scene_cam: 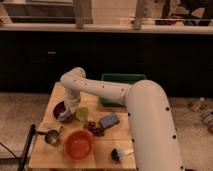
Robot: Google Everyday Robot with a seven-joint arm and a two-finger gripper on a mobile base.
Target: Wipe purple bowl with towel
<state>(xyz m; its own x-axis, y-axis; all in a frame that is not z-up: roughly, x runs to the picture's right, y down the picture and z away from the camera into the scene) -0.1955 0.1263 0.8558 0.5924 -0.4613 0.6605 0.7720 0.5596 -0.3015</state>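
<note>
Starting at the near edge of the wooden table (pixel 47 156), you see a small dark-and-pale object (pixel 118 154) at about 5 o'clock from the table's middle, too unclear to name. An orange bowl (pixel 79 144) sits at 7 o'clock, with a metal cup (pixel 51 137) near it at its 9 o'clock. Farther in, a cluster of dark reddish items (pixel 95 128) lies at the orange bowl's 1 o'clock, and a blue flat object (pixel 109 120) rests just beyond that cluster. A small green cup (pixel 81 115) stands near the table's middle. The purple bowl (pixel 59 107) is just beside it at its 9 o'clock, on the table's left side. Your gripper (pixel 66 114) hangs at the right part of this bowl, reaching down into or just over it. It is shut, but you cannot tell whether it holds anything. A pale patch shows at its tip, but you cannot tell whether that is the towel. The white arm (pixel 145 115) rises from 4 o'clock, bends at an elbow above the bowl and drops to the gripper. At 12 o'clock, a green bin (pixel 120 78) stands on the far edge, partly hidden by the arm.
</note>
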